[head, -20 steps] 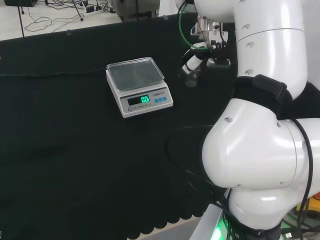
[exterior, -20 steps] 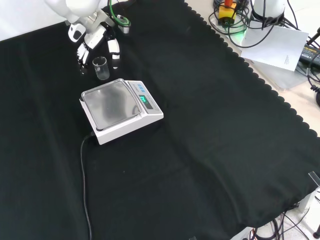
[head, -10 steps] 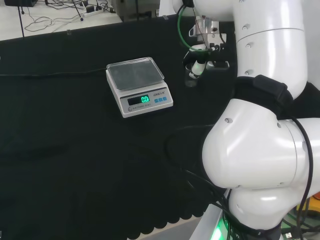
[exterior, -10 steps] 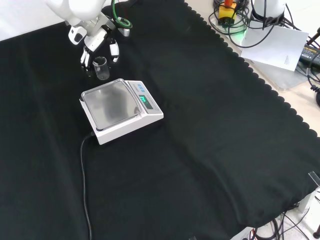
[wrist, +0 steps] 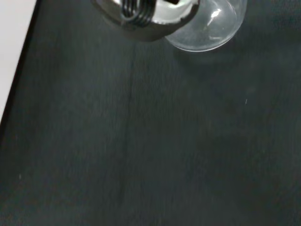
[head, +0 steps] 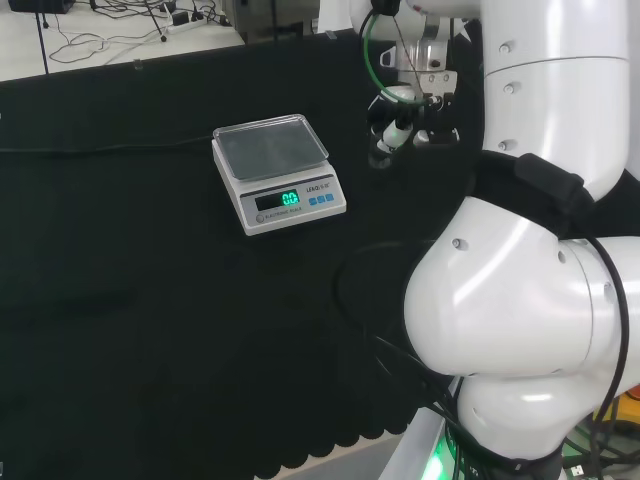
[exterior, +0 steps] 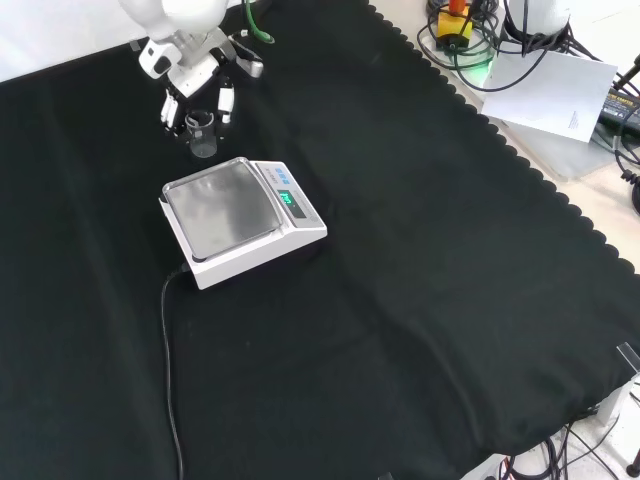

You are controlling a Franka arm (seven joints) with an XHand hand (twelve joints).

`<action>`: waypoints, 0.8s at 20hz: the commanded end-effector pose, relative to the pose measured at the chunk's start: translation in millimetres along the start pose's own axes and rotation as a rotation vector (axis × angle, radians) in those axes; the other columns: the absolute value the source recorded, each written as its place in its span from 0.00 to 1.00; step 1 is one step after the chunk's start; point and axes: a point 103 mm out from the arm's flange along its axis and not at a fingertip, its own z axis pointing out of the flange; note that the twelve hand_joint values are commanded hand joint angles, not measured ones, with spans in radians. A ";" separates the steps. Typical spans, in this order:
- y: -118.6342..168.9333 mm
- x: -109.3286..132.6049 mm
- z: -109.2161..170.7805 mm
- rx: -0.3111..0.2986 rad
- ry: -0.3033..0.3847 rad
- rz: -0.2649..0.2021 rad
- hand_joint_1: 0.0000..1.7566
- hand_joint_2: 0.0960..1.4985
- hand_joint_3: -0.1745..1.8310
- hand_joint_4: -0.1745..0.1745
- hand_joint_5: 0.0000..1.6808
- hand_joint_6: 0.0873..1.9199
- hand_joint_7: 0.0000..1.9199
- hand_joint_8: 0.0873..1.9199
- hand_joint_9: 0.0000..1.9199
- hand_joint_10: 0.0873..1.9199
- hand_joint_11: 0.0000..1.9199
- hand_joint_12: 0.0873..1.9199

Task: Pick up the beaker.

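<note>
A small clear glass beaker [exterior: 203, 133] stands upright just beyond the scale's far end in the front view. The black and white hand [exterior: 196, 88] comes down on it from above, its fingers [exterior: 227, 100] curled in on both sides of the glass. In the head view the beaker [head: 382, 152] sits right of the scale, under the hand [head: 404, 122], against the arm's white links. The wrist view has the beaker's round glass [wrist: 211, 28] close beside a grey and white part of the hand [wrist: 146, 12]. I cannot tell whether the beaker's base touches the cloth.
A white digital scale [exterior: 240, 220] with a steel pan and a lit display [head: 278, 199] lies close to the beaker; its cable [exterior: 168, 380] runs toward the front edge. Black cloth spreads wide to the right in the front view. Papers and cables lie off the bench's right edge.
The fingers have gone from spread beside the beaker to curled round it. Hand and beaker have shifted slightly upward in both views.
</note>
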 end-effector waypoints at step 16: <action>-34.2 50.7 -161.5 0.152 -0.075 -0.150 0.64 0.78 0.09 0.00 0.50 0.62 0.41 0.48 0.55 0.39 0.56 0.39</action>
